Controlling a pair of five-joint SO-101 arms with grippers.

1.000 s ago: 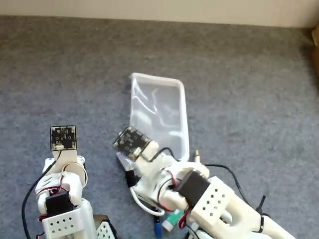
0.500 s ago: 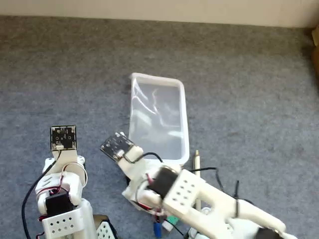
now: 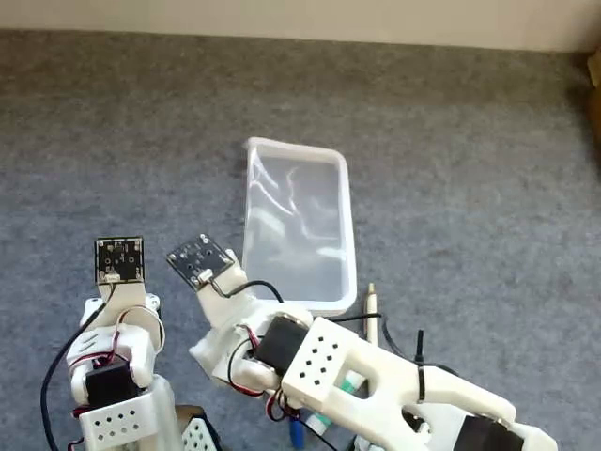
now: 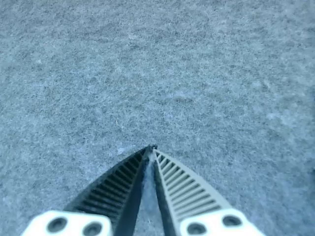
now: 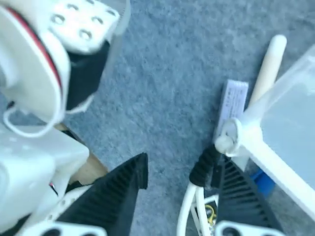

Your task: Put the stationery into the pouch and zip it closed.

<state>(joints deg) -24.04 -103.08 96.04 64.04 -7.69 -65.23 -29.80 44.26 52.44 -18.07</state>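
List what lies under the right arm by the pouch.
A beige pen pokes out beside the pouch; a blue bit and a green bit show beneath the arm. The right wrist view adds a small white block. A white cable with a black sleeve also lies there.

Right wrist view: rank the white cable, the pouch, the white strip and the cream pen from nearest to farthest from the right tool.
1. White cable: right beside one finger of the right tool.
2. Pouch: its corner sits just past the cable.
3. White strip: on the carpet beyond that corner.
4. Cream pen: alongside the strip, reaching farthest.
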